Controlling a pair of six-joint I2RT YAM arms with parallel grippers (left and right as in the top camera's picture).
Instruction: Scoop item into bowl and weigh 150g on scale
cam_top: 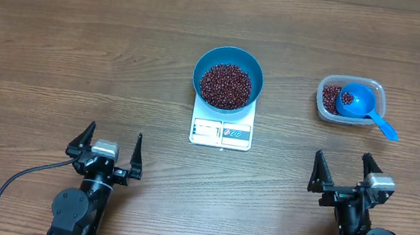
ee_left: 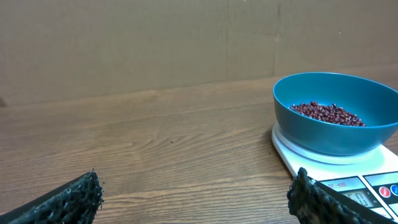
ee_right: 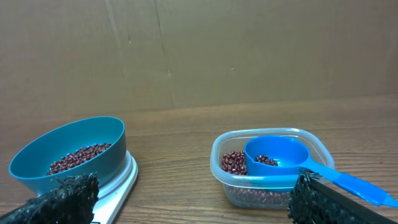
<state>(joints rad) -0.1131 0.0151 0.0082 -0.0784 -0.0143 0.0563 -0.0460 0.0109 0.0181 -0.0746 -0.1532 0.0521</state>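
Wood-grain table (cam_top: 56,28) runs under both my claws. The left claw (cam_top: 115,132) and the right claw (cam_top: 343,156) are each spread wide, gripping nothing, well apart from everything. Ahead and to the right of my left claw, and ahead and to the left of my right one, the blue bowl (cam_top: 232,56) sits squarely on the white scale (cam_top: 221,132). Straight ahead of my right claw is the clear tub (cam_top: 320,105) with the blue scoop (cam_top: 358,100) resting in it. The scoop's long axis runs on a slant, cup in the tub, handle jutting over the rim ahead and to the right of that claw — so I judge the right arm the nearer one for any further scooping. Beans (cam_top: 226,87) cover the bowl's floor. My right wrist view shows what the overhead also does: a few beans in the scoop's cup and more in the tub beside it. The scale's display is unreadable in every view.
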